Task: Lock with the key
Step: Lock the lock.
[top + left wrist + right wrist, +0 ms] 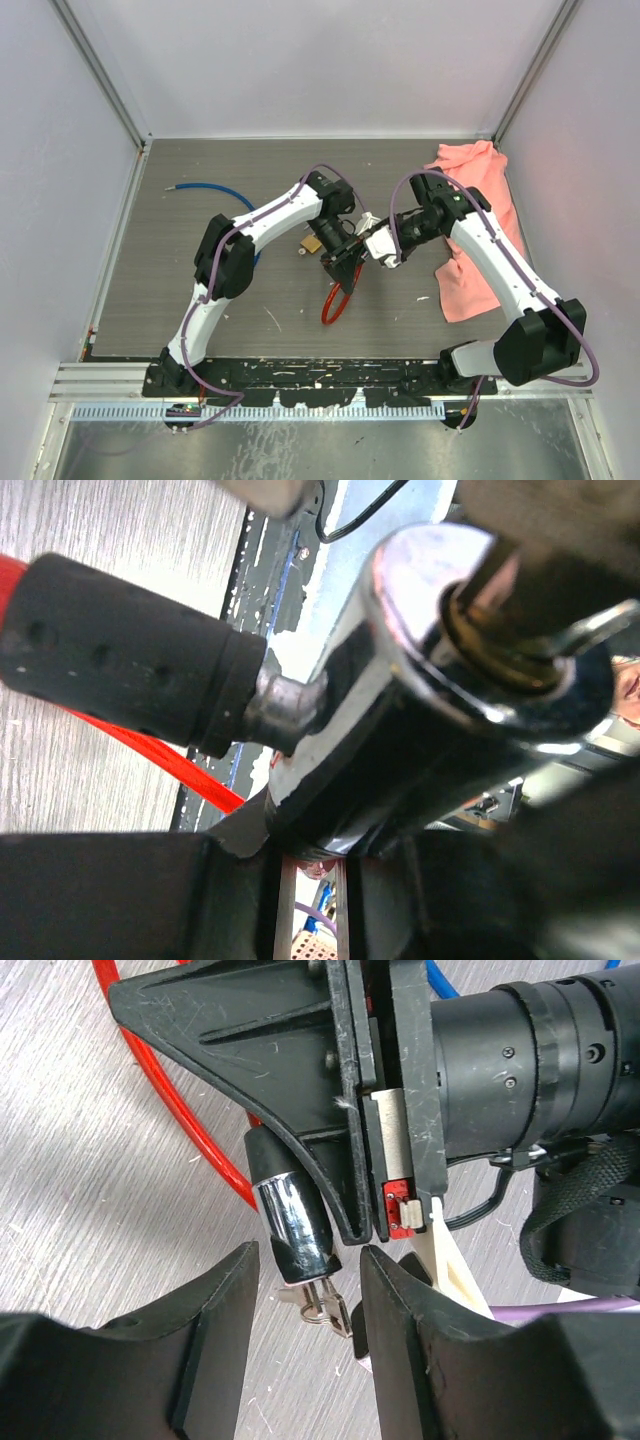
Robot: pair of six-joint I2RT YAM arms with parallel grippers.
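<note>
Chrome lock cylinder (pixel 290 1215) of the cable lock (pixel 338 285) is located near the centre of the grey wood-grain table (pixel 169 316), raised off the surface and clamped between the jaws of the left gripper (pixel 345 266). The left wrist view shows the cylinder at very close range, lying across the black fingers, with a black sleeve (pixel 130 670) joined to one side of it. The red cable (pixel 333 303) hangs from the lock in a loop and rests on the table directly below the left gripper. The key (pixel 326 1306) is seated in the exposed end of the cylinder and projects from it. That end faces the right gripper (pixel 310 1295). The right gripper's jaws stand apart, with one finger (pixel 225 1305) on each side of the key and the cylinder end. A visible gap remains on both sides, so neither finger touches the key or the cylinder. In the top external view the two grippers sit just beside each other, tip to tip, above the red loop. A small brass-coloured object (pixel 311 244) lies on the table beside the left gripper; its type cannot be determined. A pink cloth (pixel 480 230) lies crumpled at the right side of the table, partly under the right arm. A blue cable (pixel 212 189) lies on the table at the far left, well apart from the lock.
</note>
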